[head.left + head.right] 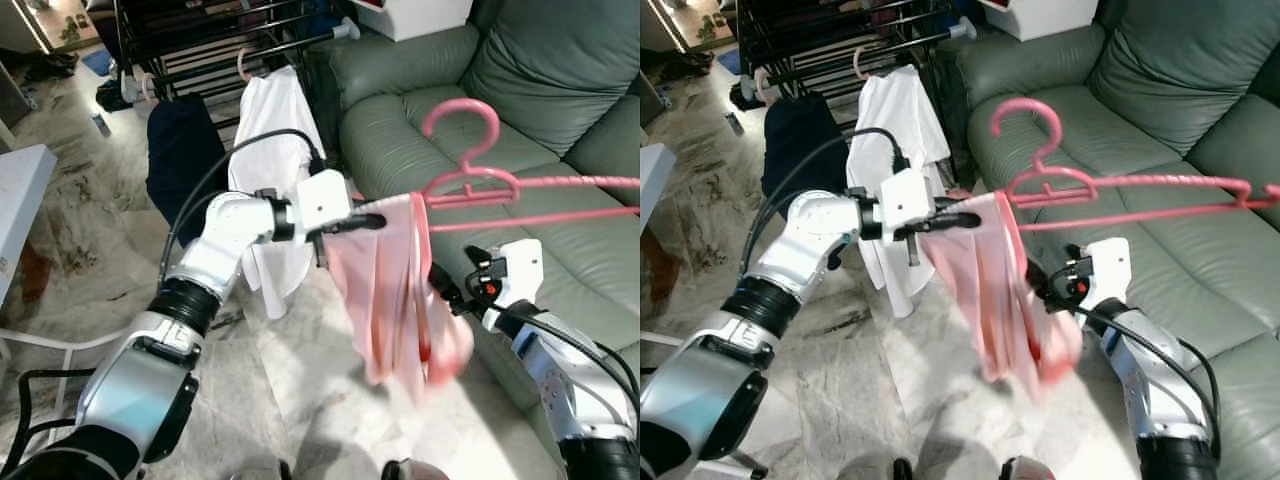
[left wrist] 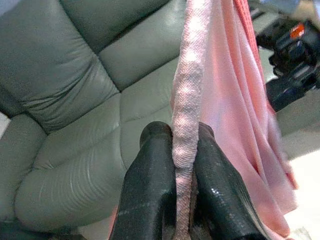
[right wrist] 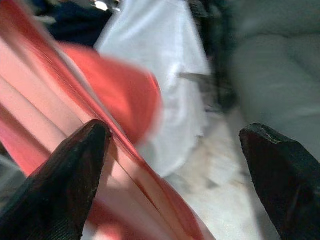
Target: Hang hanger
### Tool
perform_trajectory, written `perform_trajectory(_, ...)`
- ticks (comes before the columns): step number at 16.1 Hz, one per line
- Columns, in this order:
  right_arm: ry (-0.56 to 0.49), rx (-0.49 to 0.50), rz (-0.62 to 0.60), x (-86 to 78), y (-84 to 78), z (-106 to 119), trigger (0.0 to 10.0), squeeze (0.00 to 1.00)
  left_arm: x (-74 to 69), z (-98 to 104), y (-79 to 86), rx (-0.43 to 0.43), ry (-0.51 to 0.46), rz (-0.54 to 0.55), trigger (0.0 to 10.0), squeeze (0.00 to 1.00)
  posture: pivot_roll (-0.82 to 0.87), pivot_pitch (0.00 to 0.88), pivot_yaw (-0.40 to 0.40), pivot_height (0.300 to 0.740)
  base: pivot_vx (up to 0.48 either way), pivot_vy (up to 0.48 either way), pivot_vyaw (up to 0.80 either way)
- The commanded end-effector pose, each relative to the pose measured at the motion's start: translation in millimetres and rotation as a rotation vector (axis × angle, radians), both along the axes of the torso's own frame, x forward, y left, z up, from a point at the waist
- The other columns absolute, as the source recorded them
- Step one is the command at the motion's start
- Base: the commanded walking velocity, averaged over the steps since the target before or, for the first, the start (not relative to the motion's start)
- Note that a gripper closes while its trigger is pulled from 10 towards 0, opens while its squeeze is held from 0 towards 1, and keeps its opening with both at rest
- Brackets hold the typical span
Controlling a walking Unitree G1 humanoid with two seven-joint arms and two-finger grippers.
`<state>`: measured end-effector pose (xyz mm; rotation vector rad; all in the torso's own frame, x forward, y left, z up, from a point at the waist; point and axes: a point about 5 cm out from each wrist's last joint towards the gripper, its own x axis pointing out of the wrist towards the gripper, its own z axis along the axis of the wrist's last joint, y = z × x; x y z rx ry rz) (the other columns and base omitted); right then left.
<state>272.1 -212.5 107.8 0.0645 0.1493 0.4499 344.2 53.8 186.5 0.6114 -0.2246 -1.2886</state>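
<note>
While the drying rack (image 1: 215,45) with a white shirt (image 1: 272,140) stands at the far left, the left gripper (image 1: 368,222) pinches a folded edge of the pink garment (image 1: 385,290) — its fingers (image 2: 150,185) are closed on it. This cloth hangs from the pink hanger (image 1: 480,180) before the green sofa (image 1: 400,130). Just right, the right gripper (image 3: 175,160) is spread wide beside the cloth, gripping nothing.

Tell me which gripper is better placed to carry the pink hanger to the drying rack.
Left, probably. The left gripper is already shut on the pink garment draped over the pink hanger, and it is nearer the drying rack. The right gripper is open beside the cloth.
</note>
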Motion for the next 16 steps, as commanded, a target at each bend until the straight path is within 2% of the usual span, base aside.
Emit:
perform_trajectory(1,0.009,0.031,0.067,-2.8,8.6,2.8,10.0,0.0,-3.7,2.2,-4.1,0.006,-0.036,-0.02,0.0,0.0,-0.08,0.033,0.104,0.74,0.0,0.0,0.0)
perform_trajectory(5,0.037,0.039,0.139,-7.0,15.9,-0.5,10.0,0.0,-6.1,9.8,-11.3,-0.03,-0.045,-0.036,0.0,0.0,-0.07,0.034,0.102,0.74,0.0,0.0,0.0)
perform_trajectory(7,0.077,0.0,0.115,-5.2,13.6,-8.0,10.0,0.0,-8.8,20.7,-15.2,-0.064,-0.053,-0.06,0.0,0.0,-0.07,0.034,0.102,0.74,0.0,0.0,0.0)
perform_trajectory(8,0.102,-0.018,0.087,-2.8,11.6,-12.9,10.0,0.0,-9.9,28.8,-17.8,-0.097,-0.053,-0.067,0.0,0.0,-0.07,0.035,0.101,0.74,0.0,0.0,0.0)
perform_trajectory(11,0.192,-0.042,0.01,4.4,9.9,-32.1,10.0,0.0,-17.2,70.5,-28.3,-0.225,-0.088,-0.109,0.0,0.0,-0.06,0.035,0.093,0.74,0.0,0.0,0.0)
perform_trajectory(13,0.277,-0.066,-0.09,5.4,-0.4,-49.7,9.8,0.0,-20.4,94.1,-29.5,-0.302,-0.084,-0.115,0.0,0.0,-0.05,0.036,0.086,0.74,0.0,0.0,0.0)
perform_trajectory(15,0.341,-0.031,-0.21,5.0,-13.9,-63.4,0.0,0.0,-22.1,118.6,-27.5,-0.38,-0.086,-0.11,0.0,0.0,-0.03,0.037,0.078,0.74,0.0,0.0,0.0)
perform_trajectory(16,0.376,-0.057,-0.274,2.4,-23.6,-70.1,0.0,0.0,-19.7,126.2,-22.4,-0.403,-0.085,-0.083,0.0,0.0,-0.02,0.037,0.076,0.74,0.0,0.0,0.0)
